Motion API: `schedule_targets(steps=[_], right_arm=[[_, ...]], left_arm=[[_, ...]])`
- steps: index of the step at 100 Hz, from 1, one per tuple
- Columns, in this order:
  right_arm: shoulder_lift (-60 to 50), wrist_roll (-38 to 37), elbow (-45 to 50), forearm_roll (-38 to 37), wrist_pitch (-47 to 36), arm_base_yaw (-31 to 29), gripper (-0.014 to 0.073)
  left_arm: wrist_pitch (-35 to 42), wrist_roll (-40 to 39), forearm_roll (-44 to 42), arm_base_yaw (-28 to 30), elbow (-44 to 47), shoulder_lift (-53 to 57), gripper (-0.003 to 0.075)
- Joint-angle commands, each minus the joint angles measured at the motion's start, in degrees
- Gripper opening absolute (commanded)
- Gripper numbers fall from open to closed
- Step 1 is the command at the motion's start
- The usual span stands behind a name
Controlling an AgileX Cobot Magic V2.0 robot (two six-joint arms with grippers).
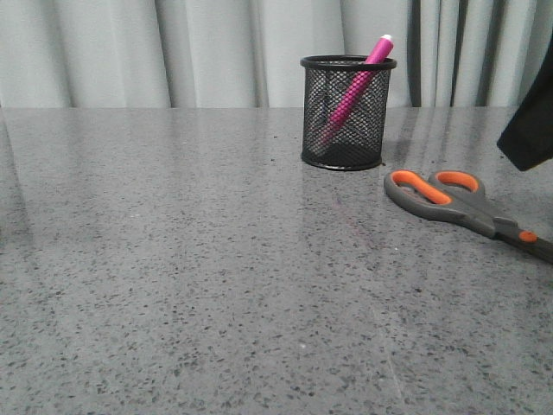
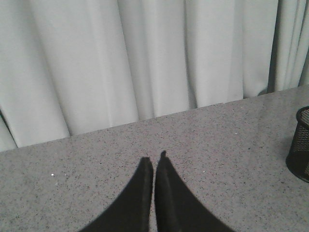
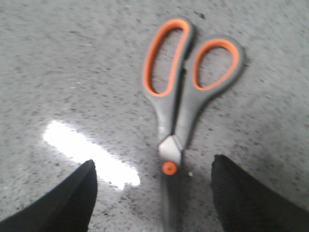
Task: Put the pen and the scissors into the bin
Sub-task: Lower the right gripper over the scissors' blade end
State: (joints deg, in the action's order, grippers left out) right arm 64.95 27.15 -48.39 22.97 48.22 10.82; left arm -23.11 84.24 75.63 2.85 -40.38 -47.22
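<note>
- Both jaws differ: the right gripper (image 3: 152, 193) is spread wide with nothing between its fingers, while the left gripper (image 2: 154, 169) has its two fingers pressed together and holds nothing.
- Half of the task looks done: the pen (image 1: 354, 86) already stands inside the bin (image 1: 346, 112), leaning with its white tip out over the rim toward 1 o'clock.
- What is left, by my judgement, is the scissors (image 1: 467, 203), which lie flat on the grey speckled table (image 1: 173, 259), not yet gripped.
- From the bin, in the front view, the scissors are at about 4 o'clock, near it but not touching.
- The long axis of the scissors runs, in the front view, from 10 o'clock to 4 o'clock: the orange-lined loops at the 10 o'clock end, nearer the bin, the blades at 4 o'clock, going out of the picture.
- In the right wrist view the open fingers hover on either side of the orange pivot dot (image 3: 169, 168) and the start of the blades, so the axis passes between them.
- The blades appear closed.
</note>
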Motion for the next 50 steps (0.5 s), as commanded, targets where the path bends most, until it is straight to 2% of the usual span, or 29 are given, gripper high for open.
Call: schedule_targets(steps=[1,25,50], right_arm=[[1.4,-7.1,-4.9,-4.7,0.7,1.3,0.0453],[5.6,-17.2,-10.5,-16.7,4.2,6.3,0.0453],[9.3,-18.4,-10.8,-17.7,3.9,8.6,0.0453]], left_arm=[[0.5,2.7,5.4,-0.6,-0.9,1.3,-0.0019],[-1.2,2.7,7.1,-0.6,-0.9,1.3,-0.0019],[-1.2,2.7,7.3,-0.6,-0.9,1.3,-0.0019]])
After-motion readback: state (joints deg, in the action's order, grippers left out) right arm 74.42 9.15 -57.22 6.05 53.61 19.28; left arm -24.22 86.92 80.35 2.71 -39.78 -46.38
